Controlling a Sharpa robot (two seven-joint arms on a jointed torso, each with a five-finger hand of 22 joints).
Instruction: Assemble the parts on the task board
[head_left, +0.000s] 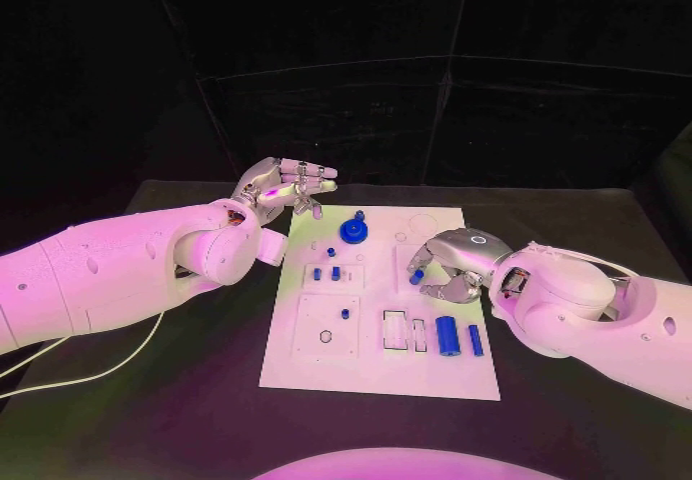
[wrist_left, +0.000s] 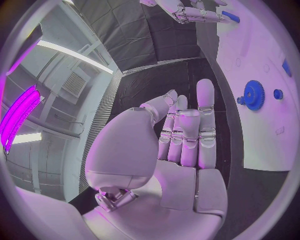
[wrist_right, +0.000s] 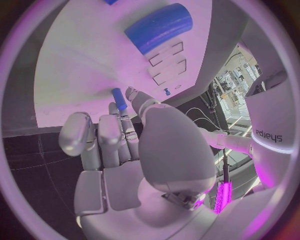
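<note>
The white task board (head_left: 382, 300) lies in the middle of the black table. My right hand (head_left: 450, 265) hovers over its right side and reaches for a small blue peg (head_left: 415, 277) at its fingertips; the right wrist view shows that peg (wrist_right: 118, 99) on the board (wrist_right: 75, 75). My left hand (head_left: 286, 185) is raised beyond the board's far left corner, fingers stretched out and holding nothing (wrist_left: 181, 135). A blue gear (head_left: 355, 232) stands near the board's far edge, also seen as the gear (wrist_left: 254, 95) in the left wrist view.
A thick blue cylinder (head_left: 447, 335) and a thin blue bar (head_left: 475, 340) lie at the board's near right, beside rectangular slots (head_left: 394, 328). Small blue pegs (head_left: 326, 272) stand in the board's left half. Black table (head_left: 159, 400) surrounds the board.
</note>
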